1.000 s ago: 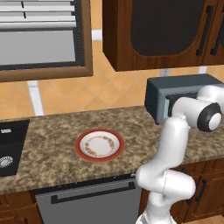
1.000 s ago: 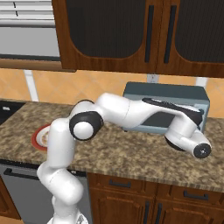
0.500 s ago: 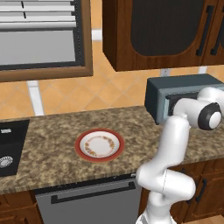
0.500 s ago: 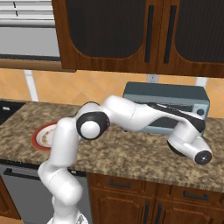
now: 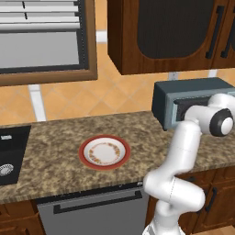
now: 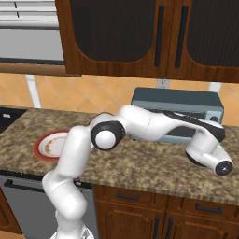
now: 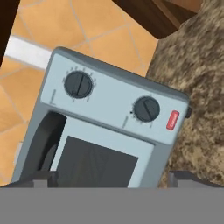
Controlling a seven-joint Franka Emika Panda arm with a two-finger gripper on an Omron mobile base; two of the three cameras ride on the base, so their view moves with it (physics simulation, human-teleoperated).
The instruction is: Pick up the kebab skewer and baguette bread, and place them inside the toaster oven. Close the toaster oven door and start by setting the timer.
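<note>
The toaster oven [image 5: 193, 108] [image 6: 177, 109] stands at the back of the counter on the right. In the hand view its blue-grey front faces me, rolled sideways. The toaster oven door [image 7: 98, 164], with dark window and dark bar handle [image 7: 43, 140], looks shut. Two dark knobs [image 7: 78, 84] [image 7: 146, 109] and a red button [image 7: 173, 120] sit on the control strip. My gripper [image 7: 113, 179] is open in front of the door, with nothing between its fingers. The arm's wrist [image 6: 207, 149] hangs before the oven's right end. The kebab skewer and baguette bread are hidden.
A red-rimmed plate [image 5: 87, 158] [image 6: 39, 147] with nothing on it lies on the granite counter left of the arm. A black sink [image 5: 9, 153] sits at the far left, a dishwasher [image 5: 92, 211] under the counter, and dark wood cabinets [image 5: 170, 32] above the oven.
The wrist has drifted slightly right and down in front of the oven, and the elbow has followed to the right. The oven and plate have not moved.
</note>
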